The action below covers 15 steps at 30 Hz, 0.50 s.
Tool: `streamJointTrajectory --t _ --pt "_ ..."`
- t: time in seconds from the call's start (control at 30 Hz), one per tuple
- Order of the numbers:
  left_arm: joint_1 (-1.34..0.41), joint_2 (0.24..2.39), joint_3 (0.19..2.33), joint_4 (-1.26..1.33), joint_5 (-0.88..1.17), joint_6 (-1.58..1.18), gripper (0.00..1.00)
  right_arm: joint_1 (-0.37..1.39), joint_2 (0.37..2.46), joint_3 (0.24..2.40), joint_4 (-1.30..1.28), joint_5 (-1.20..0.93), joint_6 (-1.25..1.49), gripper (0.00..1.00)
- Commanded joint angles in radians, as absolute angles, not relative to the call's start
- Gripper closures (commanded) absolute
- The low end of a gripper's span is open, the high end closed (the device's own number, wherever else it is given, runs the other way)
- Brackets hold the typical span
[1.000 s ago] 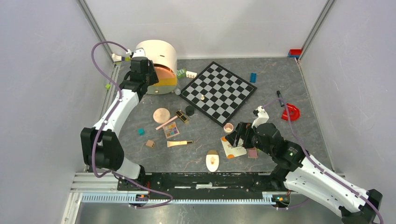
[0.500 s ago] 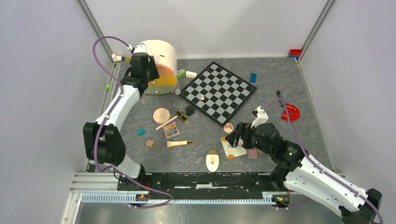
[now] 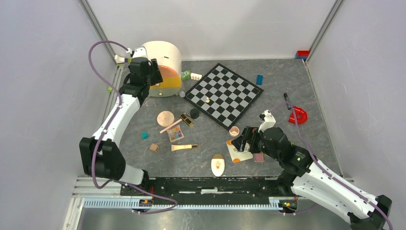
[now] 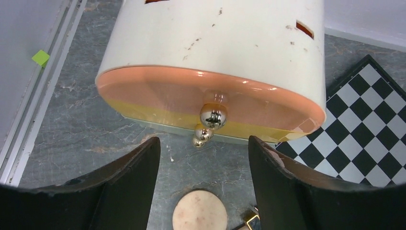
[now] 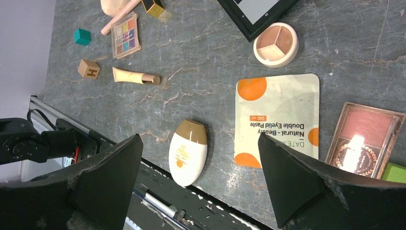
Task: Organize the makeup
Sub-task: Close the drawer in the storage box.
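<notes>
**Two open pincers, one shiny knob to grab**

Only the left arm is at work; the right one stays still. The left pincer (image 4: 203,143) has its fingers apart and holds nothing. Right in front of it lies a big cream round box (image 4: 215,33) on its side, with a smooth peach front (image 4: 158,91). A shiny gold ball knob (image 4: 213,116) sticks out of that front, just past the gap between the fingers. Below the pincer, nearer the arm, sits the round peach compact (image 4: 199,211). A black-and-grey chessboard (image 4: 364,120) lies off to its right.

The right pincer (image 5: 198,139) is open as wide as it goes and is empty too. It hangs over the makeup. The flat white-orange sachet (image 5: 277,120) lies under its right finger. The cream oval bottle with a brown cap (image 5: 188,153) lies between the fingers. The pink-brown blush palette (image 5: 366,139) is just past the sachet. Farther ahead and to the left are a small multicolour eyeshadow palette (image 5: 125,36) and a thin cream tube (image 5: 135,76).

My guess is that the box is where the makeup goes, and opening it is the step in hand. All the makeup seen here lies out on the table. Next, the left pincer needs to slide forward until the knob sits between its fingers. Then it should squeeze and pull gently. The knob is small, round and slick, so it could slip out.
</notes>
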<state>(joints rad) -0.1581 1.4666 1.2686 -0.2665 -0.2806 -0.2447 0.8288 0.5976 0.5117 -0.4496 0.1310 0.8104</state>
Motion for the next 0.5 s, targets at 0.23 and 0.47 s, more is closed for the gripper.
streamJointTrajectory --t 0.23,0.47 --pt "-0.151 1.337 1.101 -0.219 -0.232 -0.312 0.28 0.827 0.58 0.508 -0.428 0.114 0.816 0.02" --pt "-0.152 1.407 1.066 -0.117 -0.179 -0.282 0.33 0.827 0.578 0.506 -0.426 0.112 0.818 0.02"
